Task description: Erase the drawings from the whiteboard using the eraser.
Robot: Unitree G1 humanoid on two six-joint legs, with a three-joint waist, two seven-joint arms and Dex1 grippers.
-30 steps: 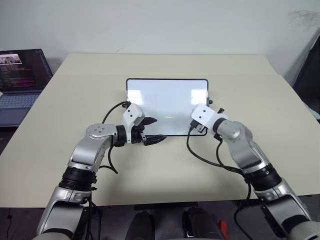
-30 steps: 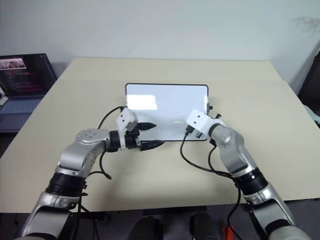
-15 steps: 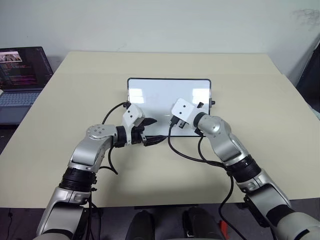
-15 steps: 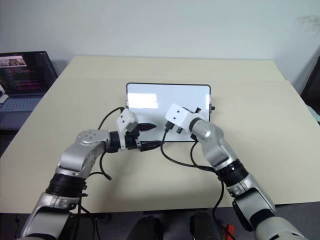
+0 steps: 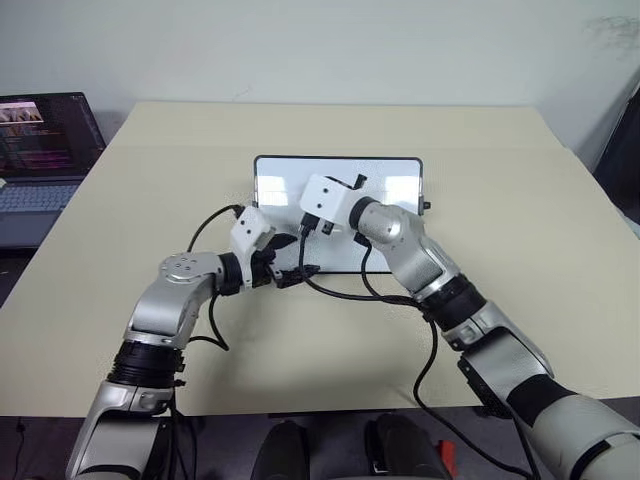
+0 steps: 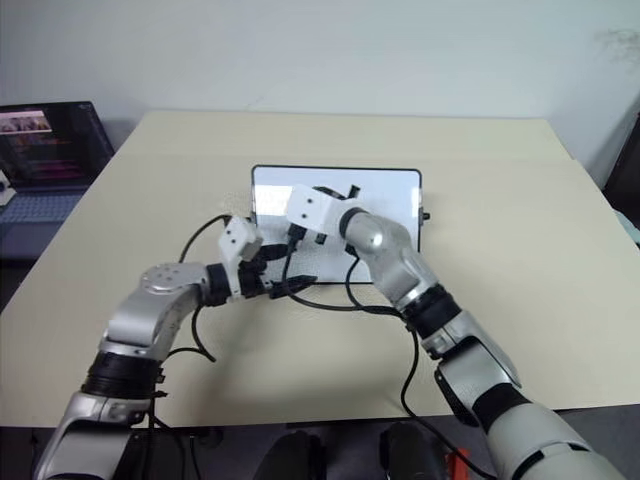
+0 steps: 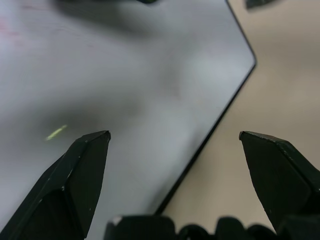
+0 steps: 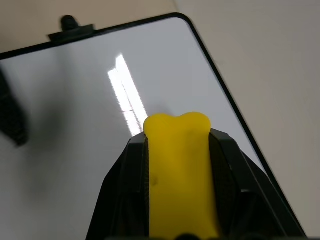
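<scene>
Since a second ago the right arm has swung from the whiteboard's [image 5: 340,205] right near corner across to its left half, and its fingers [image 8: 177,165] stay clamped on the eraser [image 8: 181,170], a smooth yellow block with a notched, rounded tip, seen in the right wrist view poking out between the two black fingers. It hangs over the glossy white surface; whether it touches the surface I cannot tell.

That board is a small rectangle with a thin black frame, rounded corners and small black knobs on its short sides, lying flat near the middle of the bench [image 5: 540,250], toward the far edge. A bright strip of light glints off its sheen. Of the drawings [image 7: 10,32], a faint red smudge shows at the margin of the left wrist view.

Left fingers [image 7: 172,145], black and wedge-shaped, stand wide apart with nothing between them, at the board's near left corner, one over the white surface and one over the bench beyond the frame.

Matte and pale beige, the bench carries a seam running across its far part. Off its left edge sits an open laptop [image 5: 40,140] with a lit dark screen.
</scene>
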